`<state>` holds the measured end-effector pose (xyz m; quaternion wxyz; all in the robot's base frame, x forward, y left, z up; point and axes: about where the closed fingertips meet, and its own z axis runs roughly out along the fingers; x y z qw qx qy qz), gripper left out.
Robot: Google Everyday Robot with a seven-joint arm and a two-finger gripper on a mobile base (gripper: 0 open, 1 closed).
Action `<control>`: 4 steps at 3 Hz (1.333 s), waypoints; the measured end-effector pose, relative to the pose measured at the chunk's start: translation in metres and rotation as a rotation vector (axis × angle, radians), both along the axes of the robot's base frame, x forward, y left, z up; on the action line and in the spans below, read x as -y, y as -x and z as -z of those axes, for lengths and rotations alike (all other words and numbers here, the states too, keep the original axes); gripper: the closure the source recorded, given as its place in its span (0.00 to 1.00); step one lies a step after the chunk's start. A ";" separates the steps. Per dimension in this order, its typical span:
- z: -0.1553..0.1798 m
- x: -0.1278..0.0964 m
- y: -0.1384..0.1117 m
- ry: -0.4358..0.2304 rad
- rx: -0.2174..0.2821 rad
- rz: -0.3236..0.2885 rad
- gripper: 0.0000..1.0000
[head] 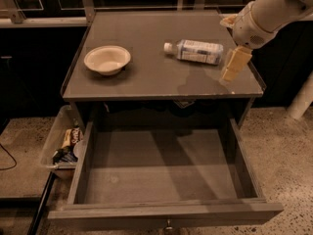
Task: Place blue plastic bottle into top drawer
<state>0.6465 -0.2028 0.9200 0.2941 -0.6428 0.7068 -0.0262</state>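
Camera view puts the top drawer [161, 173] nearest, below and in front of the pincer [234, 66]. It stands pulled out with its grey floor bare, which I judge leaves it ready to take the bottle. A clear bin of snacks [51, 141] sits low on the drawer's left side, well apart from the pincer. Up on the worktop [146, 80], the blue plastic bottle [195, 51] lies on its side just beside the pincer, cap pointing away toward the bowl [107, 59] — its body lies exposed for a grasp. The pincer hangs over the worktop's corner, holding nothing that shows — it is open.
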 end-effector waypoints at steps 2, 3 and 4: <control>0.020 0.014 -0.064 -0.121 0.074 -0.043 0.00; 0.030 0.016 -0.080 -0.189 0.071 -0.047 0.00; 0.041 0.018 -0.093 -0.290 0.054 -0.037 0.00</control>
